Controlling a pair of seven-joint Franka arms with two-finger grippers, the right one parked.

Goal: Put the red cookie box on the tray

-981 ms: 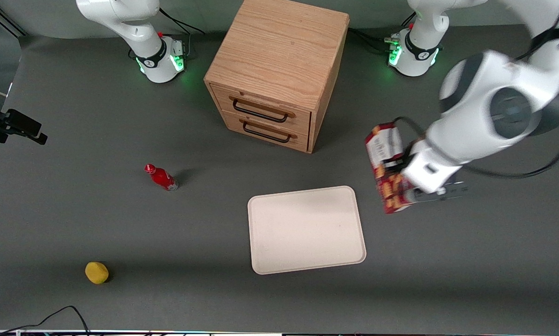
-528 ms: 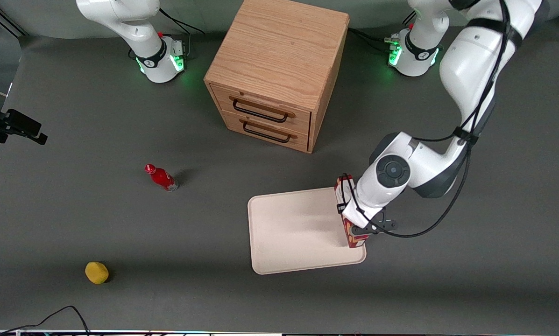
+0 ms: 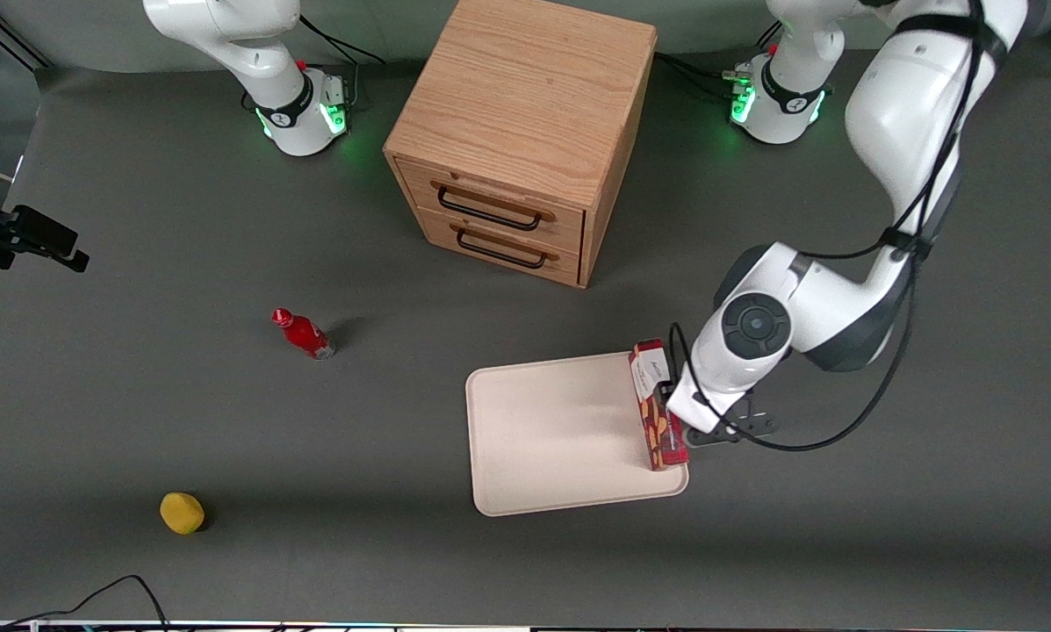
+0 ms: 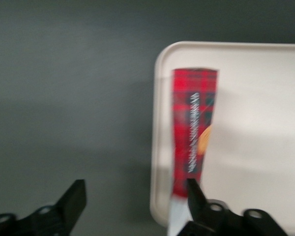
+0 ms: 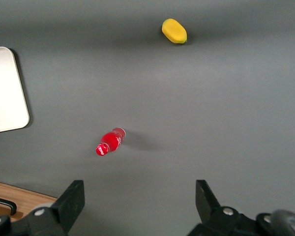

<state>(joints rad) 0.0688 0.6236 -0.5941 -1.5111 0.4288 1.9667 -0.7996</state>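
One change since half a second back: gripper (image 4: 132, 196) has spread open beside the cookie box (image 3: 658, 405), now standing on the tray (image 3: 560, 434) edge nearest the working arm — placement looks done.

Dark grey table (image 3: 183, 412), oak two-drawer cabinet (image 3: 519, 132).

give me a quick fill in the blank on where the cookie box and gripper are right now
1. The red cookie box rests on the ____.
2. The gripper has its fingers ____, beside the box.
3. The wooden cabinet has ____ drawers.

Missing words: tray; open; two
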